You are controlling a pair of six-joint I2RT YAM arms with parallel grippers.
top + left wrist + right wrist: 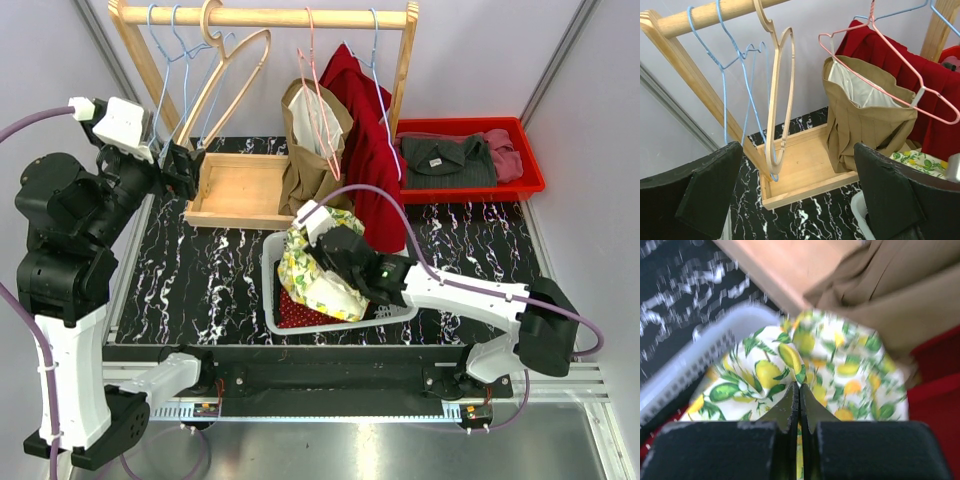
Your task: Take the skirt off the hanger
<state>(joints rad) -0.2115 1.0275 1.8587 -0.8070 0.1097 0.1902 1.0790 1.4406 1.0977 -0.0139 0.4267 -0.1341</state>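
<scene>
Right, the right gripper [799, 390] has its fingers clenched on the lemon-print cloth [840, 355], which sits bunched in the white basket [268, 290] on the table [200, 290]. Over on the other side, the left gripper [797, 165] hangs with fingers spread wide and empty, facing the rack. On the wooden rail [260, 16], the tan skirt [865, 125] hangs from the pink hanger [923, 90], just beside a red garment [365, 130].

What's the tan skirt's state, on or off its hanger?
On: the tan skirt hangs by its waistband from the pink hanger on the wooden rail.
</scene>
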